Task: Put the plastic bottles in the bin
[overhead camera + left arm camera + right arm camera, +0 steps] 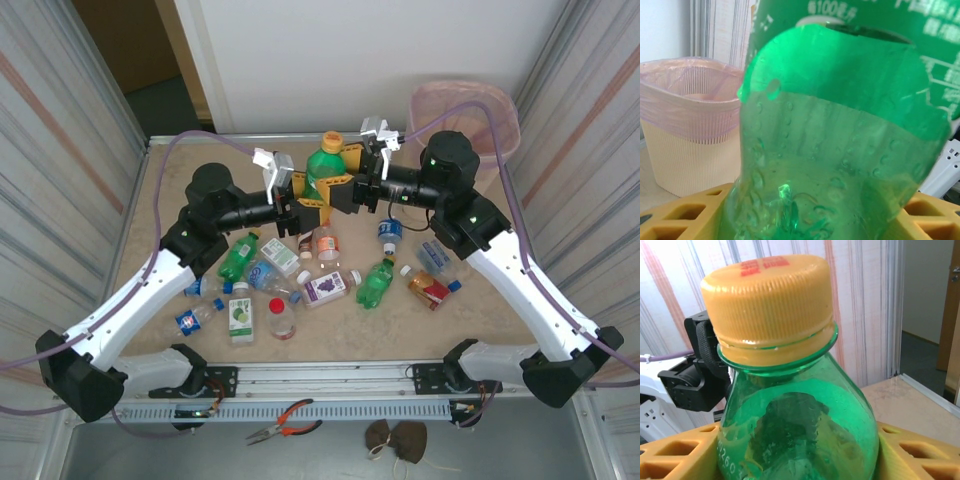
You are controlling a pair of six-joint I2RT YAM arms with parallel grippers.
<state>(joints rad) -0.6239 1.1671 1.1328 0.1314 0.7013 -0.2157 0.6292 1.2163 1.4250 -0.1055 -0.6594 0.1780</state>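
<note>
A big green plastic bottle [322,168] with an orange cap [767,305] is held above the back middle of the table. My left gripper [308,194] is shut on its lower body from the left, yellow fingers [680,215] pressed on either side of the green bottle [840,150]. My right gripper [348,190] grips it from the right just under the neck, its fingers [920,450] against the green bottle [795,430]. Several small bottles [300,280] lie on the table below. The pink-lined bin [465,115] stands at the back right corner, bin [685,125] beyond the held bottle.
Loose bottles spread from the left [196,315] to the right [430,288] of the table's middle. Striped walls [60,130] close in both sides. Orange-handled pliers [285,420] lie on the near ledge in front of the arm bases. The left arm's wrist [700,375] sits close beside the bottle.
</note>
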